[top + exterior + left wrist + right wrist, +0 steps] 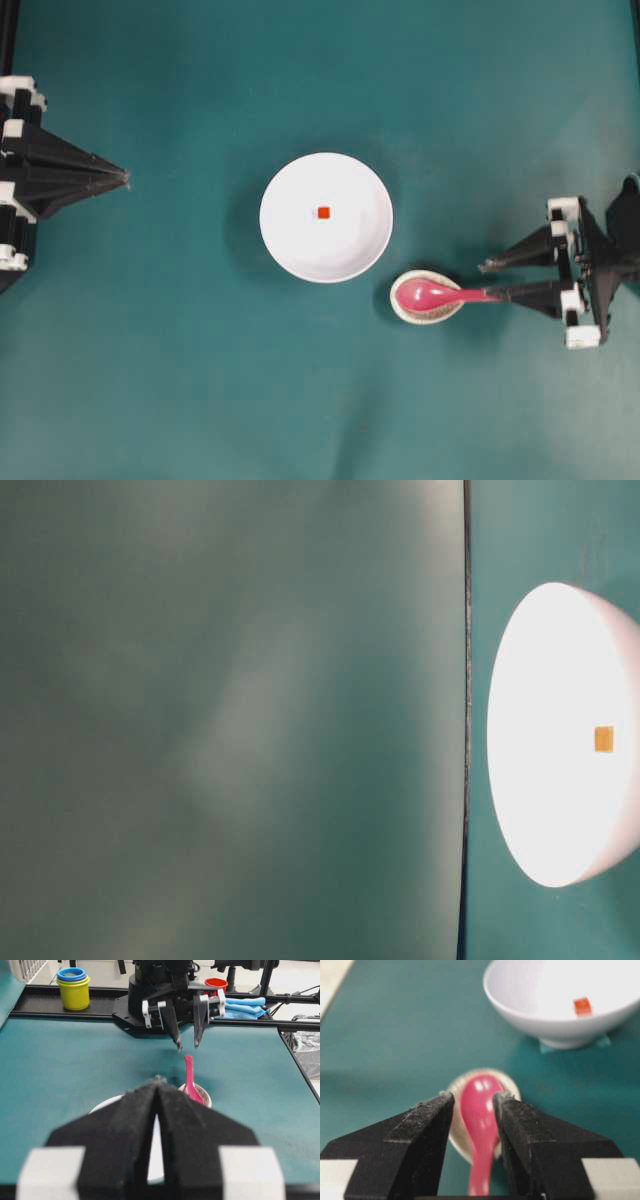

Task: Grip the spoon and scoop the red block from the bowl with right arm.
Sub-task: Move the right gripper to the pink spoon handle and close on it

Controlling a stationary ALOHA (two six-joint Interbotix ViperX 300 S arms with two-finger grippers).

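The pink spoon [425, 294] lies with its scoop in a small speckled cream dish [401, 311], handle pointing right. My right gripper [492, 280] stands open at the handle's end. In the right wrist view its fingers [427, 1115] flank the spoon [480, 1110] without closing on it. The white bowl [300, 240] sits mid-table with the tiny red block [323, 211] at its centre, also seen in the bowl [540, 990] as the red block [582, 1006]. My left gripper [125, 178] rests shut at the far left, pointing at the bowl.
In the left wrist view, stacked yellow and blue cups [73, 990], a red cup [216, 982] and a blue cloth [245, 1005] lie beyond the table's far black rail. Teal mat surrounds the bowl and dish.
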